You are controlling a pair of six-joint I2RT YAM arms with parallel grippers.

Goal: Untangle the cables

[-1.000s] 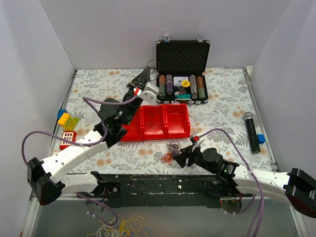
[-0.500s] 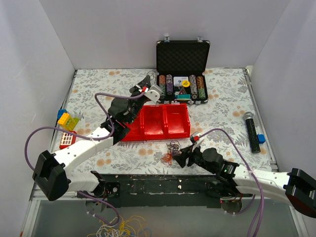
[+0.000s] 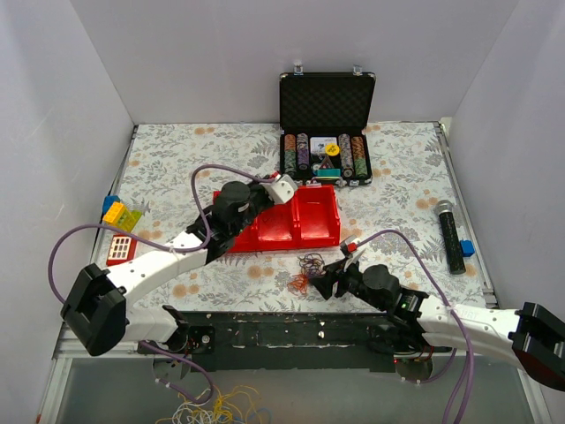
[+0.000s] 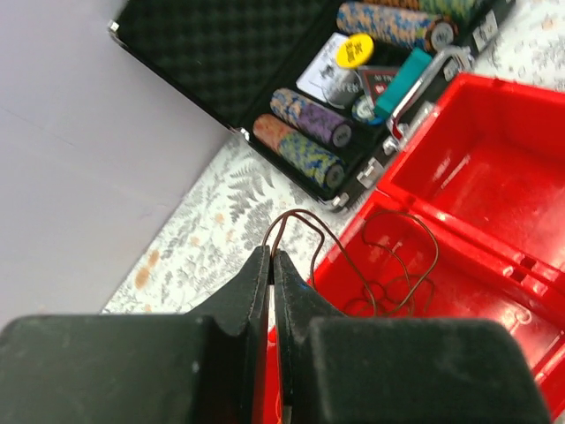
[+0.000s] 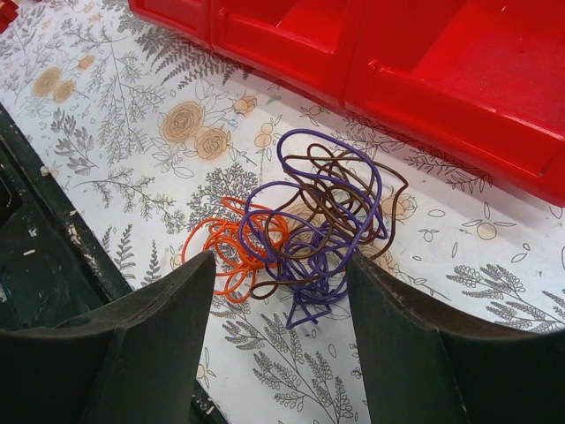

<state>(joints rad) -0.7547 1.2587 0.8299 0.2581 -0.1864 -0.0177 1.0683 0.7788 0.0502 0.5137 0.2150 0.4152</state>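
Note:
My left gripper [image 4: 271, 256] is shut on a thin dark brown wire [image 4: 296, 213]. The wire loops down into the middle compartment of the red tray [image 4: 494, 177]. In the top view the left gripper [image 3: 267, 187] hangs over that tray [image 3: 313, 221]. A fist-sized tangle of orange, purple and dark brown cables [image 5: 309, 221] lies on the floral table just in front of the tray [image 5: 424, 62]. My right gripper [image 5: 281, 261] is open, low over the tangle, with a finger on either side of it. The top view shows the tangle [image 3: 306, 269] beside the right gripper [image 3: 328, 281].
An open black poker chip case [image 3: 327, 124] stands behind the tray. A microphone [image 3: 450, 234] and a blue block [image 3: 466, 248] lie at the right. Yellow and blue bricks [image 3: 119, 212] and a red-white piece [image 3: 121, 250] lie at the left. A yellow-white wire bunch [image 3: 221, 411] hangs below the near edge.
My left arm has swung back from beside the chip case to over the tray's middle compartment, still shut on the brown wire. The right arm and tangle have not moved.

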